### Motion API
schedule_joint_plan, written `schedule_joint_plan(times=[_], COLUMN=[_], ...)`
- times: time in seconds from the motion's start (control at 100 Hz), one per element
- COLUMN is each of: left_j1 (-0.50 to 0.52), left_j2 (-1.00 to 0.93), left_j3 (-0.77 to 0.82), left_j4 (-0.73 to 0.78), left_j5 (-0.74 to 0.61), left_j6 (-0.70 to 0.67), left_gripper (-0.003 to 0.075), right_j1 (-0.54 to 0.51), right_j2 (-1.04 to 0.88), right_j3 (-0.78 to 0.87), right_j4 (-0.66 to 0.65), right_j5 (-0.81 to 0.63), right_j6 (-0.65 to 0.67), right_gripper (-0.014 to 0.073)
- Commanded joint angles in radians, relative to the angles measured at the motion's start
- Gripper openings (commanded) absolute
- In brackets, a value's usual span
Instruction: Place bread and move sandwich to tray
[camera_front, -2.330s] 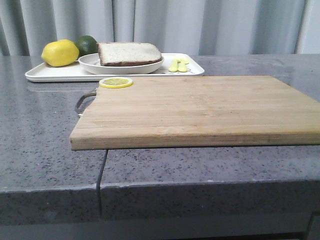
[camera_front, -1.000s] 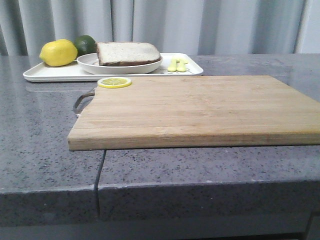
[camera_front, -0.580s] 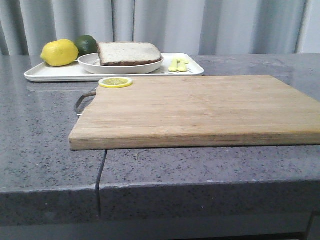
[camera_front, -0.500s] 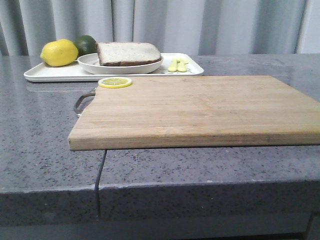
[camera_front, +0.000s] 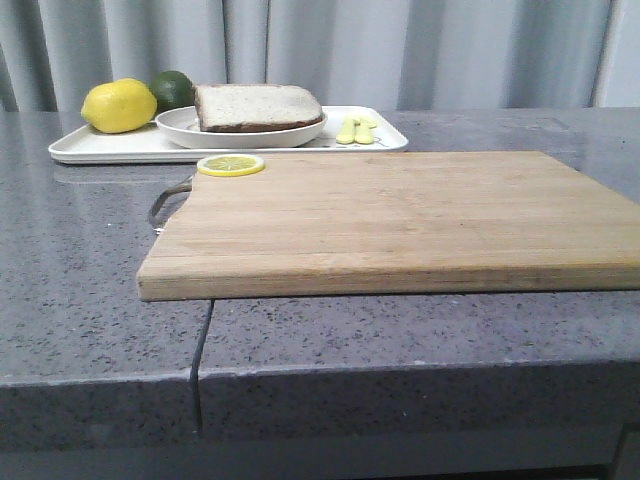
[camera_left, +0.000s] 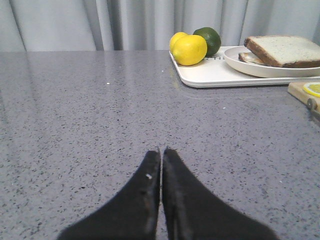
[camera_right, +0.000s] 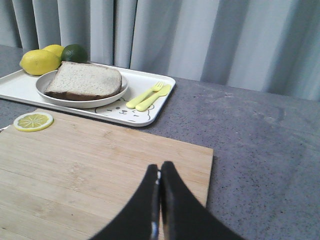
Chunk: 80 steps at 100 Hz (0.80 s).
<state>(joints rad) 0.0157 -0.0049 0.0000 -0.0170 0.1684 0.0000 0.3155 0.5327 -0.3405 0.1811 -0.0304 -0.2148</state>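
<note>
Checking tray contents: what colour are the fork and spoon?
Pale yellow-green; the fork and spoon show best in the right wrist view.

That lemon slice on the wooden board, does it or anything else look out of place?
The lemon slice sits alone at the cutting board corner, inside its edge. Otherwise nothing stands out: the sandwich lies on its plate in the tray.

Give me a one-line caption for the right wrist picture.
Shut right gripper over cutting board; sandwich on tray.
</note>
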Motion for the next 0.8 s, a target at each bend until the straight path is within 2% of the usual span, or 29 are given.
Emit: schedule_joint_plan(times=[0.0,0.79], left_j1=[0.005,0.005], left_j2=[-0.031,-0.031], left_j3=[0.015,0.015], left_j4=[0.023,0.017], left_j5=[-0.071,-0.068], left_j6=[0.0,0.0], left_gripper=[-0.002,-0.002], right_j1=[-0.007,-0.007], right_j2=[0.002,0.002], right_j3=[-0.025,-0.025], right_j4=[0.0,0.0], right_j5=[-0.081,-0.081], right_j6=[-0.008,-0.008], right_gripper=[-0.0069,-0.0069])
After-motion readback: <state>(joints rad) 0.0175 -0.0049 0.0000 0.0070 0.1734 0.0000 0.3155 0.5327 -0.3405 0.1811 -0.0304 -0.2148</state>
